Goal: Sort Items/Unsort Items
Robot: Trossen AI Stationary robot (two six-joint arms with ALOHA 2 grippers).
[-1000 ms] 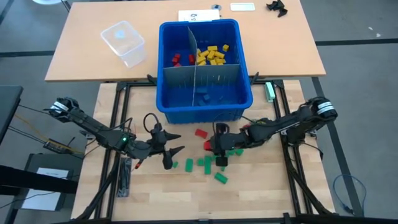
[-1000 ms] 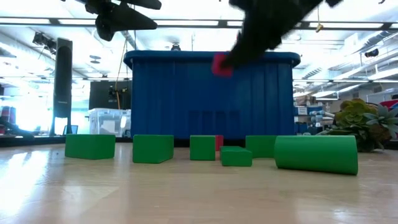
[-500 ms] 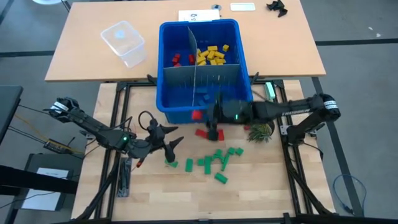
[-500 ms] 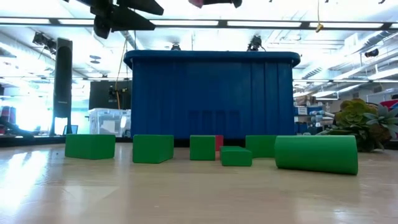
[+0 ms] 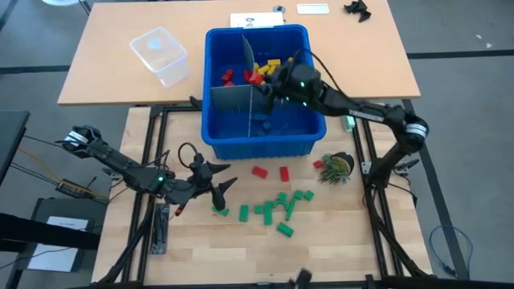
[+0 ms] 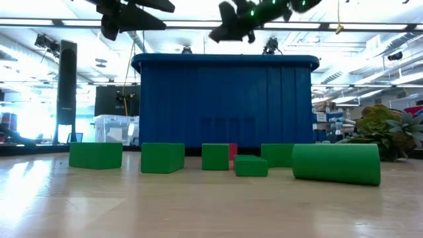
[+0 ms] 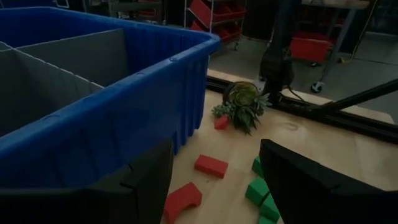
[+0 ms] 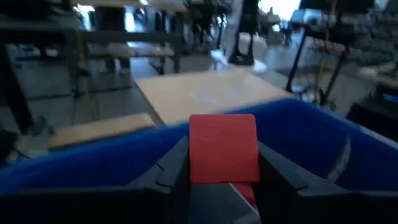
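Left pincer (image 5: 223, 186) held wide open, empty, above the near-left desk (image 5: 201, 241). Green blocks (image 5: 277, 207) scattered near centre; two red blocks (image 5: 271, 172) lie just in front of the bin (image 5: 265, 144). Right pincer (image 5: 269, 84) poised over the bin's far compartments, closed on a red block (image 8: 223, 148).

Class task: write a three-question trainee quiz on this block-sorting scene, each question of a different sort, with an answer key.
1. True or false: the right gripper grips a red toy block above the large blue plastic bin.
2. Which colour are most loose blocks on the wooden table? A yellow, B green, C blue.
3. Fill in: the left gripper, open, hovers near the green blocks holding ____.

Key: 1 true; 2 B; 3 nothing.
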